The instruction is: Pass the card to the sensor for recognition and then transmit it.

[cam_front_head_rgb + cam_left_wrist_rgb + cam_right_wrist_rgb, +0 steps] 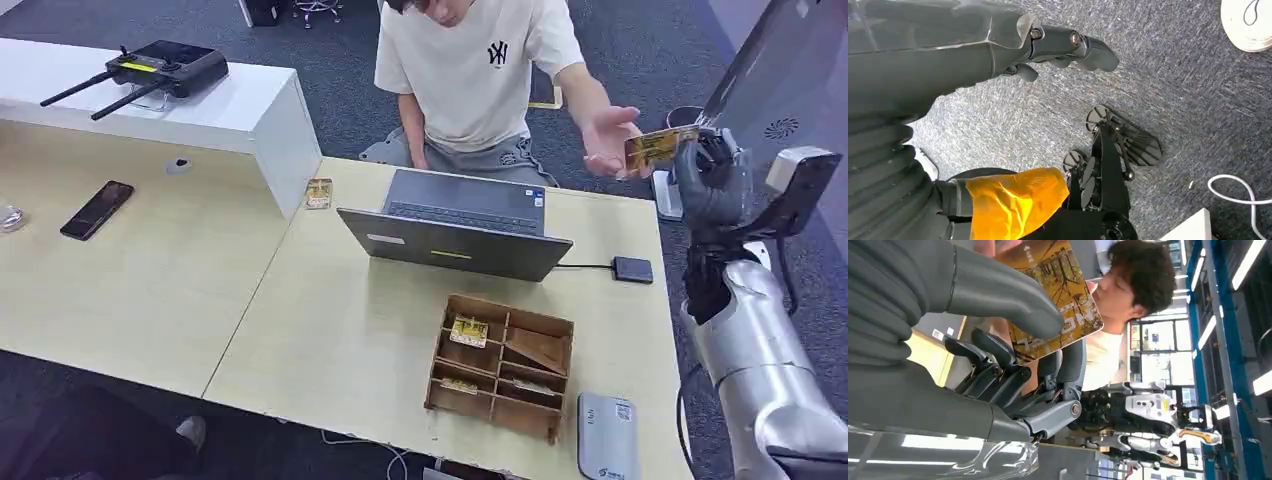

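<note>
The right hand (712,172) is raised beyond the far right corner of the counter (340,330), pinching the yellow card (660,147) between its thick grey thumb and dark fingers (998,352) — the card sticks out past the fingertips, toward the person (480,70) seated on the far side. The person's open hand (608,138) is stretched out palm up, right at the card's far edge; whether it touches the card, I cannot tell. From the right wrist view the card's printed face, gold with dark branch-like patterns, stands clear above the thumb, and another robot (1148,420) stands in the background of the room. The left hand (1063,47) hangs low over grey carpet (1198,100), fingers stretched out with nothing in them. On the counter, an open laptop (465,225) sits in front of the person, a small black sensor box (633,269) lies just to its right on a cable, and a wooden divided tray (502,365) rests nearer the robot with a couple of yellow cards in its compartments. A grey device (607,438) lies by the tray at the near edge — a phone (97,209) lies well apart to the left, and a black remote controller sits on the white raised ledge.
</note>
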`<action>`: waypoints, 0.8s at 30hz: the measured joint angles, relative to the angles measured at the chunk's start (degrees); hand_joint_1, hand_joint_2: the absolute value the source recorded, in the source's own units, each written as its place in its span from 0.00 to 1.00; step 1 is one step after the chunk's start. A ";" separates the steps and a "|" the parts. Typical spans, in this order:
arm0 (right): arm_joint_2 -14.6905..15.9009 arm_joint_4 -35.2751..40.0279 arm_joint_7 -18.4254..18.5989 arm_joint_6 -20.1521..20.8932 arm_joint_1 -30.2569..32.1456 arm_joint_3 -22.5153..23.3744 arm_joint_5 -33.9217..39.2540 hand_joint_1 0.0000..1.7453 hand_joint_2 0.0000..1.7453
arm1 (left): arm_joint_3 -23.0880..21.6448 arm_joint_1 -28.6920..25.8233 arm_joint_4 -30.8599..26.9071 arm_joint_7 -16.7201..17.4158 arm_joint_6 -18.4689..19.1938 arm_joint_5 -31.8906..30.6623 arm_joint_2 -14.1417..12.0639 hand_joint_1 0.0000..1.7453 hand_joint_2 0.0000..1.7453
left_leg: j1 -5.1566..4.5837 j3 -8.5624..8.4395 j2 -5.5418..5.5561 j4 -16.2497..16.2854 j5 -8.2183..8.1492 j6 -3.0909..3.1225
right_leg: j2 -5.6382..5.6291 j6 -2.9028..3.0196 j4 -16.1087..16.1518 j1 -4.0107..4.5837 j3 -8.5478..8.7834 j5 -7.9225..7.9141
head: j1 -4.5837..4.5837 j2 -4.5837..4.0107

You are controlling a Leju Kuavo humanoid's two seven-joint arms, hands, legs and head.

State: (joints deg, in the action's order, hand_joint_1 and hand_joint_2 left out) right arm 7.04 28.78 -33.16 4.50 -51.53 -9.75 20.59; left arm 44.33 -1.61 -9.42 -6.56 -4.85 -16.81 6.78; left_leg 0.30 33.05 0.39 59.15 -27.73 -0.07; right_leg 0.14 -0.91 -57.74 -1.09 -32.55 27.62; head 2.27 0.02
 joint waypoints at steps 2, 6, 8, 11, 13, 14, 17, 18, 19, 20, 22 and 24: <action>0.59 -0.79 0.22 -1.86 -0.71 0.50 -0.09 1.00 1.00 | 0.00 0.00 0.00 -0.04 0.00 0.02 0.00 0.00 1.00 | 0.01 0.00 0.06 0.00 0.00 0.00 | 0.06 0.00 0.00 0.01 0.01 0.00 | -0.02 0.00; 1.81 -2.21 1.07 -4.61 -1.59 1.64 -0.81 1.00 1.00 | 0.00 0.01 0.00 -0.13 0.00 0.15 0.02 0.00 1.00 | 0.01 0.01 0.05 0.00 0.00 0.00 | 0.03 0.02 -0.01 0.01 0.01 -0.02 | 0.00 0.00; 2.34 -2.78 1.42 -5.64 -1.91 2.32 -1.33 1.00 1.00 | 0.00 0.00 0.00 -0.17 0.00 0.20 0.02 0.00 1.00 | 0.00 0.01 0.04 0.00 0.00 0.00 | 0.03 0.01 0.00 0.01 0.01 -0.02 | 0.00 0.00; 3.10 -3.58 2.01 -7.01 -2.36 2.75 -1.81 1.00 1.00 | 0.02 0.01 0.00 -0.22 0.00 0.26 0.02 0.00 1.00 | 0.00 0.02 0.06 0.01 0.00 0.00 | 0.06 0.01 0.00 0.00 0.01 -0.02 | -0.02 0.00; 3.58 -4.08 2.16 -7.67 -2.55 2.97 -1.81 1.00 1.00 | 0.04 -0.01 0.00 -0.22 0.00 0.33 0.04 0.00 1.00 | 0.00 0.04 0.10 0.01 0.00 0.00 | 0.09 0.01 0.00 0.00 0.01 -0.02 | -0.02 0.00; 3.74 -4.26 2.16 -7.82 -2.61 3.13 -1.81 1.00 1.00 | 0.04 -0.01 0.00 -0.22 0.00 0.33 0.04 0.00 1.00 | 0.00 0.04 0.12 0.01 0.00 0.00 | 0.10 0.01 0.00 0.00 0.01 -0.02 | 0.00 0.00; 4.04 -4.76 2.16 -8.00 -2.68 3.50 -1.81 1.00 1.00 | 0.11 0.00 0.00 -0.22 0.00 0.39 0.15 0.00 1.00 | 0.00 0.05 0.12 0.01 0.00 0.00 | 0.10 0.01 0.00 0.01 0.00 -0.02 | -0.02 0.00; 4.04 -4.85 2.16 -7.97 -2.66 3.69 -1.81 1.00 1.00 | 0.13 0.00 0.00 -0.22 0.00 0.44 0.20 0.00 1.00 | 0.00 0.05 0.12 0.01 0.00 0.00 | 0.09 0.01 0.00 0.00 0.00 -0.02 | 0.00 0.00; 4.04 -4.89 2.16 -7.91 -2.64 3.76 -1.88 1.00 1.00 | 0.13 0.01 0.00 -0.24 0.02 0.46 0.26 0.00 1.00 | 0.00 0.05 0.12 0.01 0.00 0.00 | 0.09 0.01 0.00 0.00 -0.01 -0.02 | 0.00 0.00; 4.04 -4.89 2.16 -7.82 -2.64 3.78 -2.03 1.00 1.00 | 0.15 0.01 0.00 -0.26 0.02 0.50 0.28 0.00 1.00 | 0.00 0.06 0.12 0.01 0.00 0.00 | 0.09 0.01 0.00 0.00 -0.02 -0.02 | 0.00 0.00; 4.04 -5.00 2.21 -7.65 -2.62 3.78 -2.35 1.00 1.00 | 0.18 0.01 0.00 -0.31 0.02 0.57 0.37 0.00 1.00 | 0.00 0.06 0.12 0.01 0.00 0.00 | 0.10 0.01 0.00 0.01 -0.02 -0.02 | 0.00 0.00; 4.04 -5.20 2.49 -7.43 -2.55 3.78 -2.82 0.00 1.00 | 0.20 0.01 0.00 -0.33 0.02 0.61 0.42 0.00 1.00 | 0.01 0.06 0.12 0.01 0.00 0.00 | 0.10 0.01 0.00 0.01 -0.02 -0.02 | 0.00 0.00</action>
State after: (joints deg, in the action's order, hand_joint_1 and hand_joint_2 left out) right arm 11.08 23.58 -30.66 -2.93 -54.08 -5.97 17.77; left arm 44.52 -1.60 -9.42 -6.89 -4.83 -16.20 7.19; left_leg 0.30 33.11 0.51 59.16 -27.73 -0.08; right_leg 0.24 -0.90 -57.74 -1.08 -32.57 27.60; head 2.27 0.02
